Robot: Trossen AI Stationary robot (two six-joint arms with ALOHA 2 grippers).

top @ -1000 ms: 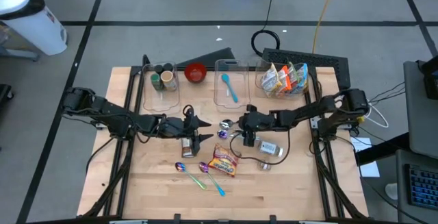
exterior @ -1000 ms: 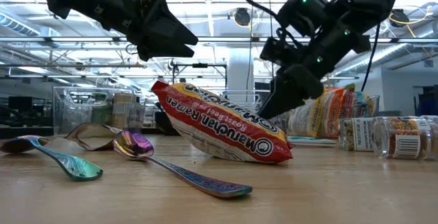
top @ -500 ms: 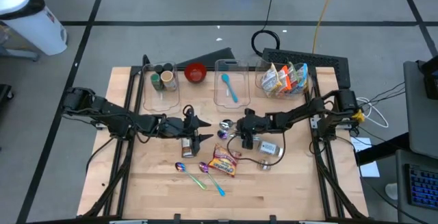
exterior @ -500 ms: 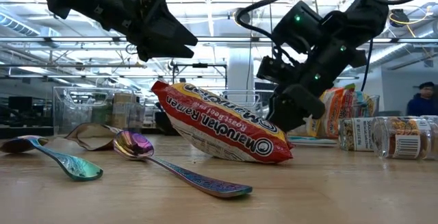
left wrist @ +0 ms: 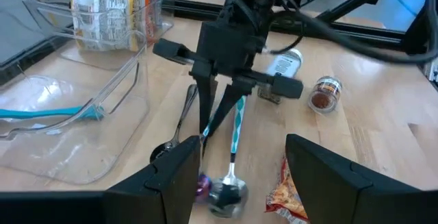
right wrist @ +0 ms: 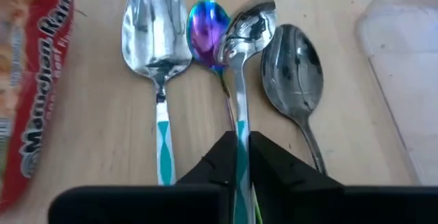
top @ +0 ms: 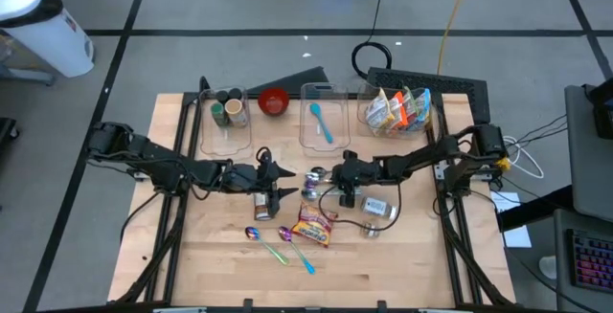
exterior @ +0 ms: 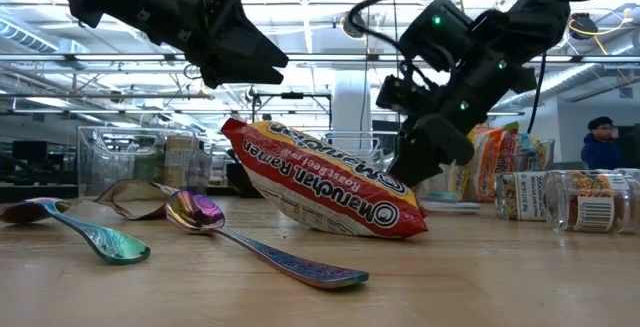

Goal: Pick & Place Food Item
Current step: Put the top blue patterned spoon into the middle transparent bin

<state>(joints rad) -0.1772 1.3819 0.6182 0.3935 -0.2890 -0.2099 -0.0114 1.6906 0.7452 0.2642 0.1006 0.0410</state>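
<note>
Mid-table, right tool (right wrist: 239, 157) pinching spoon (right wrist: 243, 32)

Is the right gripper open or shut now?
Shut: the right gripper has its fingers pressed on a teal-handled spoon.

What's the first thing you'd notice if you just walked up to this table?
Probably the red ramen packet lying in the middle of the table, with shiny rainbow spoons beside it. Just behind it, the right end effector is pinching the handle of a silver spoon among several spoons.
</note>
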